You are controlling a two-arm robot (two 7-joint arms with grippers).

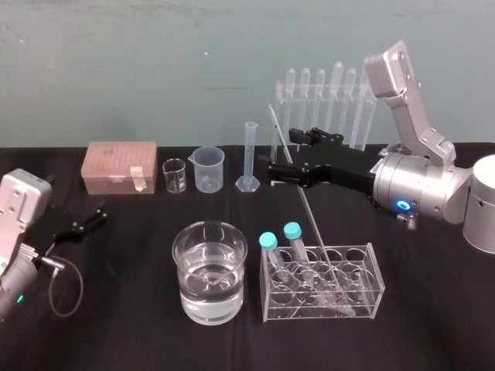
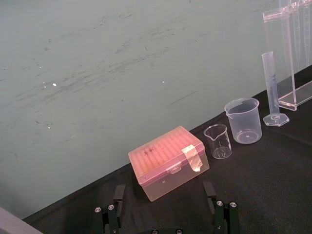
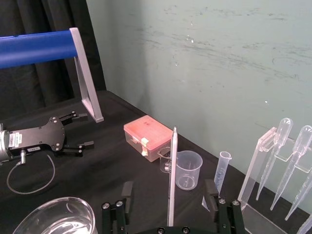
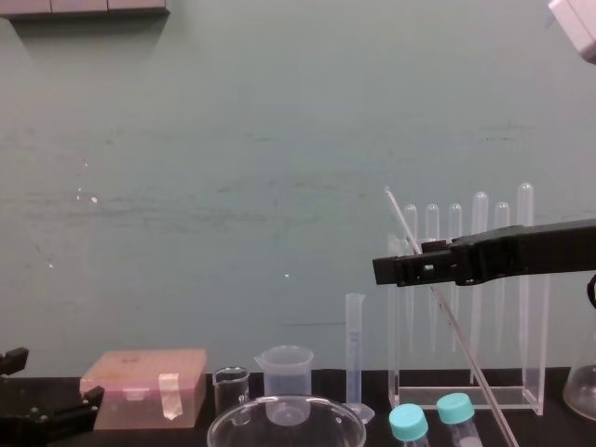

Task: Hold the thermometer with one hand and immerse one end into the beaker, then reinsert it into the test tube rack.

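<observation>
1. The right gripper (image 1: 285, 153) reaches in from the right, above the table and behind the test tube rack (image 1: 295, 311). Its jaws are spread wide.
2. The thermometer (image 1: 307, 207) passes between the two fingers (image 3: 210, 189) without either one pressing on it, but they are closing to grasp it.
3. The thermometer leans with its top toward the far left. Its red bulb sits low inside the test tube rack, right of centre.
4. Two blue-capped tubes (image 1: 267, 241) stand in the rack's left end.
5. The beaker (image 1: 179, 270), part full of clear liquid, stands just left of the rack, near the front edge.
6. The left gripper (image 1: 94, 216) lies low at the near left of the table, its jaws apart and holding nothing.
7. A pink box (image 1: 121, 166) and a pipette stand (image 1: 325, 108) sit along the far side.
</observation>
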